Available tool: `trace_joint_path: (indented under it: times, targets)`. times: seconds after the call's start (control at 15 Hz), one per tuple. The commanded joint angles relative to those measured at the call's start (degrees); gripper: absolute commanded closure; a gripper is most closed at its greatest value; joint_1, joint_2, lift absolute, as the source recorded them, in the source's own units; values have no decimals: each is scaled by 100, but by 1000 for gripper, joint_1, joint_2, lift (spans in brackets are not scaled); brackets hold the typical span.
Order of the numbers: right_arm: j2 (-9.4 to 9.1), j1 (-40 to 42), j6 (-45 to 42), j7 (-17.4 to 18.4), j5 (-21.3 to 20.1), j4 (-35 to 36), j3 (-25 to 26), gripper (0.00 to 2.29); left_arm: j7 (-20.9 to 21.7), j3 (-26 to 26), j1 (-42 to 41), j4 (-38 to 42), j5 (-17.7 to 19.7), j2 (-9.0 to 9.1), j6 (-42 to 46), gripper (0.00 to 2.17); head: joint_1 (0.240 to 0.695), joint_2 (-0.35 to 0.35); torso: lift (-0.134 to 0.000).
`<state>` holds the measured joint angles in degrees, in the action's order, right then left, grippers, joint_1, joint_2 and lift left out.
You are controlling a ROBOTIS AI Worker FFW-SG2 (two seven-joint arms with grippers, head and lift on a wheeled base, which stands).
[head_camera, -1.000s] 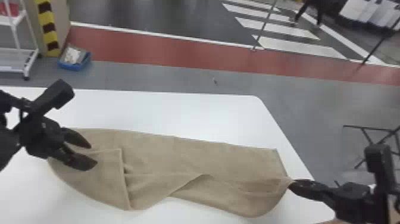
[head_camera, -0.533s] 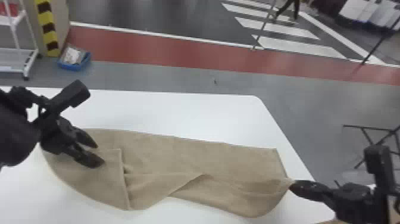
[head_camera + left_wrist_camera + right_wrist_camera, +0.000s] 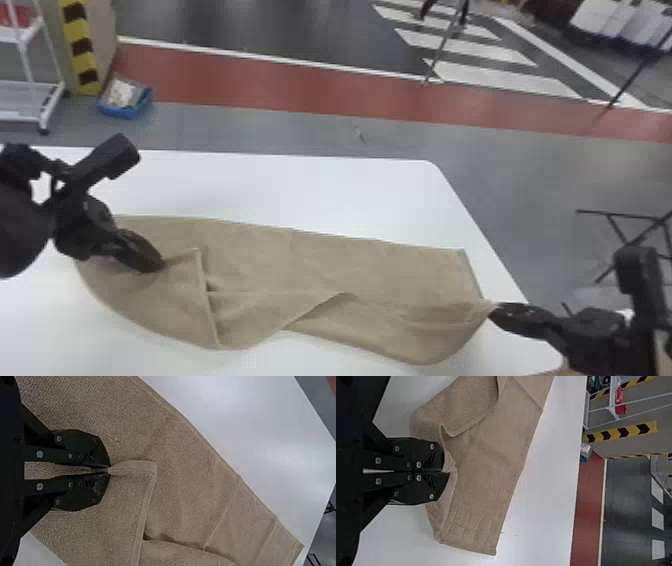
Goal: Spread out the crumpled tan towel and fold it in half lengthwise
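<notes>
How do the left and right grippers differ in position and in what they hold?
The left gripper is over the towel's left part; the right gripper is at its right end.
The left gripper pinches a flap near a hemmed corner, while the right gripper pinches gathered cloth.
Both are closed on the towel.
</notes>
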<state>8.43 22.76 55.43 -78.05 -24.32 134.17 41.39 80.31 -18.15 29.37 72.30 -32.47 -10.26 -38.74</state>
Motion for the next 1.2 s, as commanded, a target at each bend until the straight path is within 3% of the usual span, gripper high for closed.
trace_joint_path:
  times: [0.0,0.2,0.4,0.53,0.73,0.87,1.0,1.13]
  targets:
    - [0,-9,-62,-28,15,-23,27,2000,37,382,-256,478,109,-117,133,1092,695,-350,-124]
    - [53,-316,8,-28,102,-93,167,2000,274,1253,-520,1049,672,-407,203,1092,695,-350,-124]
    - [71,-316,26,-28,59,-5,97,2000,468,2351,-1117,1532,1559,-943,414,1089,695,-347,-124]
    - [79,-290,8,-28,-47,-5,-26,1997,512,3054,-1697,1541,2113,-1242,1223,1085,695,-300,-124]
    - [79,-299,8,-28,-196,3,-228,2000,538,3863,-2559,1471,2702,-1488,2471,1085,695,-199,-124]
    - [71,-290,43,-28,-328,3,-395,1997,608,4285,-3077,1453,3203,-1505,3473,1028,695,-157,-124]
    - [44,-272,43,-28,-451,3,-554,1997,608,4522,-3446,1418,3423,-1514,4264,252,695,-110,-124]
    - [27,-264,43,-28,-504,21,-633,2000,626,4680,-3649,1330,3484,-1514,4633,117,695,-89,-124]
